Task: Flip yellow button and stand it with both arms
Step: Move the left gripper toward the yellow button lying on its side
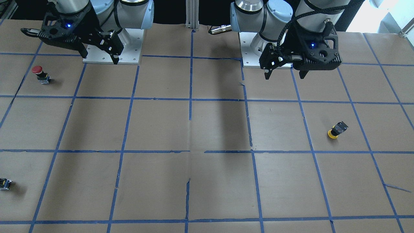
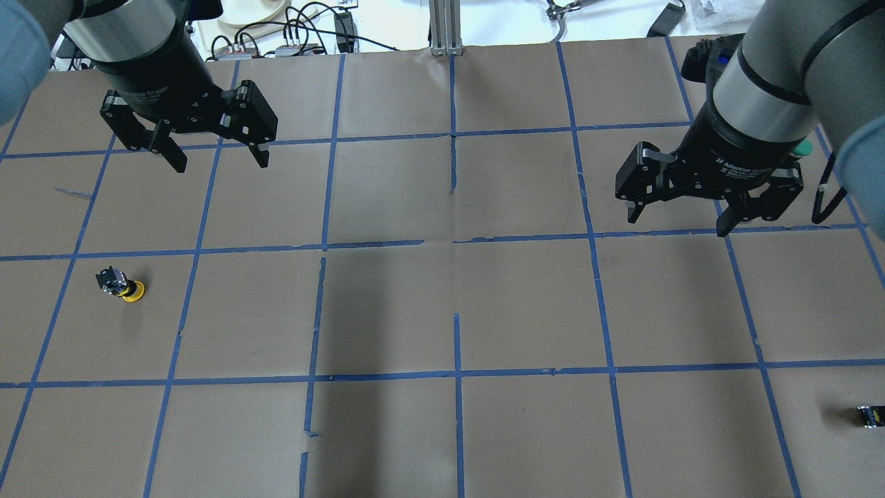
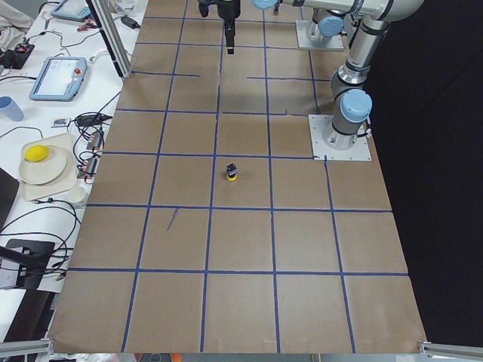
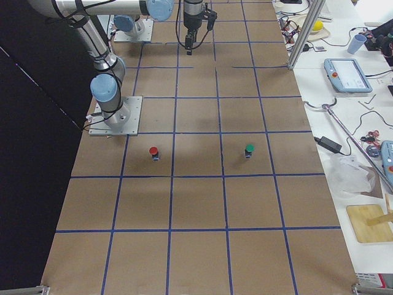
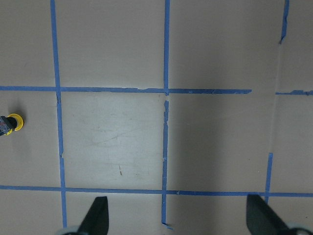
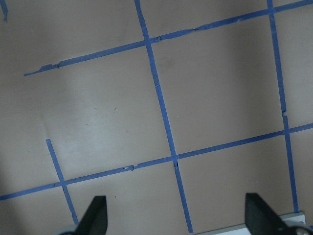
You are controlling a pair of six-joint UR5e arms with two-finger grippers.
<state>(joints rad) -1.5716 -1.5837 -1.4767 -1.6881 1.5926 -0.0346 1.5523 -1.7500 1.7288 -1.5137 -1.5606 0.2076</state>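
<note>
The yellow button (image 1: 336,130) rests on the brown paper, seemingly cap down with its black-and-grey body on top. It also shows in the overhead view (image 2: 121,285), the exterior left view (image 3: 232,173) and at the left edge of the left wrist view (image 5: 10,123). My left gripper (image 2: 221,164) hangs open and empty above the table, well away from the button; it also shows in the front view (image 1: 284,77). My right gripper (image 2: 676,225) is open and empty on the other side (image 1: 100,58), far from the button.
A red-capped button (image 1: 40,73) stands near my right arm's base plate (image 1: 129,48). A green-capped button (image 4: 249,150) stands farther out. The red-capped button's dark body shows at the overhead view's right edge. Blue tape lines grid the paper.
</note>
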